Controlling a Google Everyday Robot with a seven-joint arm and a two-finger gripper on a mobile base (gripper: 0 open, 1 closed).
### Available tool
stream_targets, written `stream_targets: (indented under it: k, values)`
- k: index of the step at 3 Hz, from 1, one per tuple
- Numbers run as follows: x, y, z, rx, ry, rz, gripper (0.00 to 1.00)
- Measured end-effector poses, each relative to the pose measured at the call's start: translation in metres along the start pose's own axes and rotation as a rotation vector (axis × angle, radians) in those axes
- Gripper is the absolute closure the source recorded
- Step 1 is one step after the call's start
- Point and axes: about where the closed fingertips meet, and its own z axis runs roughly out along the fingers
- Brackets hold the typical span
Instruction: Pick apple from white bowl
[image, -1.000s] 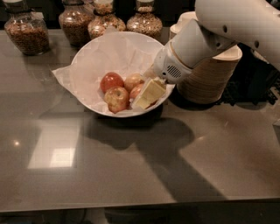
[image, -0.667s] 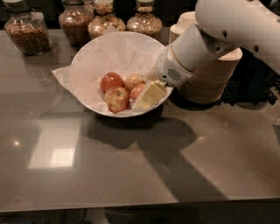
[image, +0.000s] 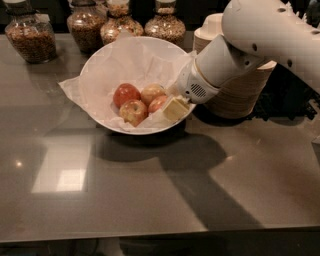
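The white bowl, lined with crinkled white paper, stands on the grey counter at the back centre. Several apples lie in it. The apple, the largest and mostly red-pink, lies at the left of the pile. Two yellower apples lie in front of it and to its right. A smaller red apple lies against my gripper. My gripper reaches down into the bowl's right side from the white arm. It sits right of the pile, apart from the red-pink apple.
A stack of beige disposable bowls stands right behind my arm. Several glass jars of nuts and grains line the back edge. The grey counter stretches toward the front.
My gripper has shifted slightly down inside the bowl. The apples have not moved.
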Motion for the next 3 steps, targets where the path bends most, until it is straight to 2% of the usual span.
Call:
stream_targets:
  k: [1,3]
  values:
    - [0.0000,0.0000,0.0000,0.000,0.000,0.000,0.49]
    - [0.0000,0.0000,0.0000,0.000,0.000,0.000,0.95]
